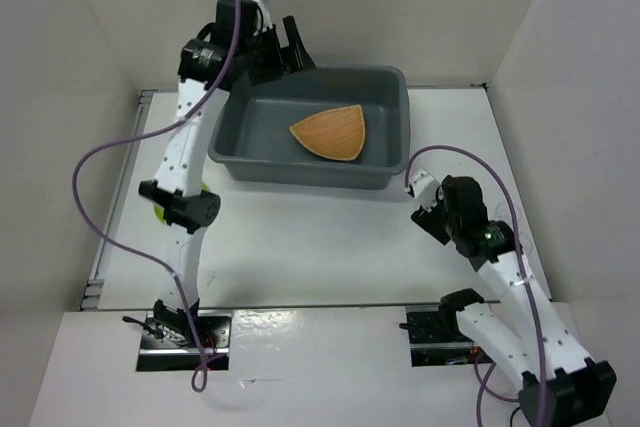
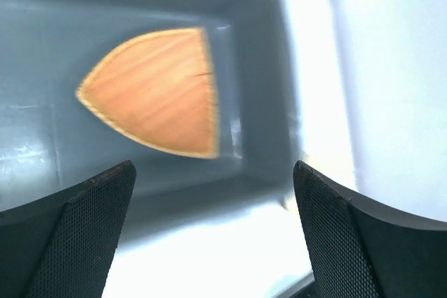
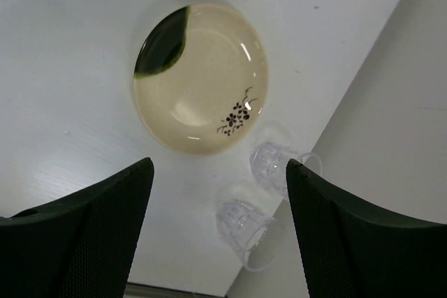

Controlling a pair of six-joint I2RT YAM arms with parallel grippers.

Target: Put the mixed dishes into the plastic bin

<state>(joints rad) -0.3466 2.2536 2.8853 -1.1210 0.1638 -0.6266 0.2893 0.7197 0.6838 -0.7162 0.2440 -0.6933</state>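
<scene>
The dark grey plastic bin stands at the back centre of the table. A tan woven rounded-triangle plate lies flat on its floor. My left gripper hangs open over the bin's far left corner. In the left wrist view nothing is between its fingers, and the tan plate lies below. A sliver of the lime-green plate shows behind the left arm. My right gripper is open above a cream dish with dark blotches. Two clear cups stand upright beside it.
White enclosure walls stand on the left, back and right. The right wall rises right next to the two cups. Purple cables loop off both arms. The left arm's elbow sits low over the table's left side.
</scene>
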